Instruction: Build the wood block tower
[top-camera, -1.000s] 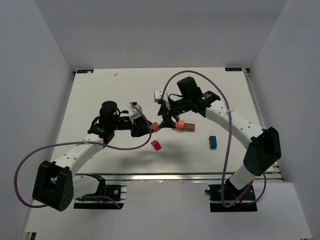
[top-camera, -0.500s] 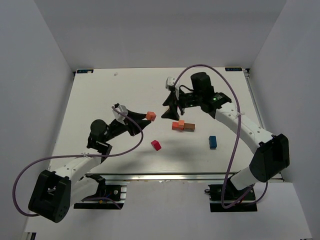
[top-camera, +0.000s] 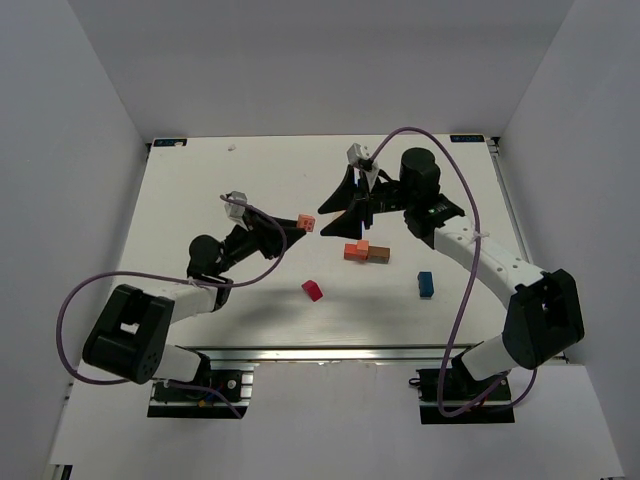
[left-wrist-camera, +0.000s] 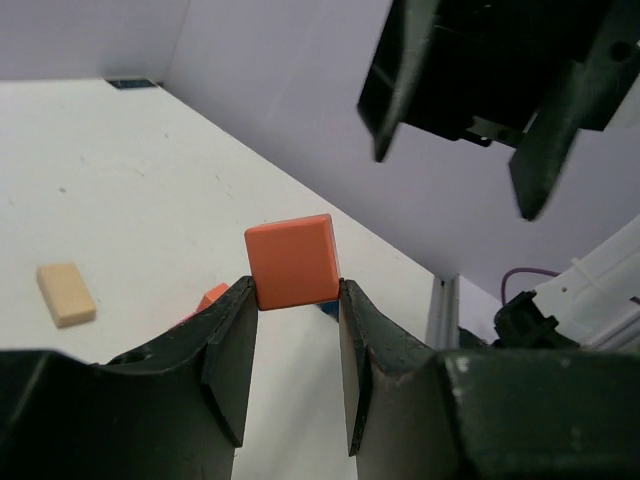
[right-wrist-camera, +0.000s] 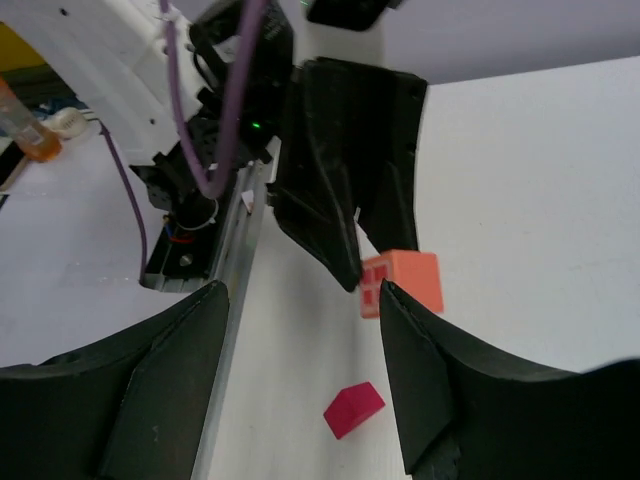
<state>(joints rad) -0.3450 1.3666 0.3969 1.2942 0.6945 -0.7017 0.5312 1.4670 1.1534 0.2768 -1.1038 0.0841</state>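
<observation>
from left wrist only: tan block (left-wrist-camera: 66, 294); left fingers (left-wrist-camera: 232, 345) pinch cube (left-wrist-camera: 292, 262), right fingers (right-wrist-camera: 175, 370) spread.

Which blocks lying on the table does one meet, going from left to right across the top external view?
magenta block → orange-and-brown stack → blue block
</observation>
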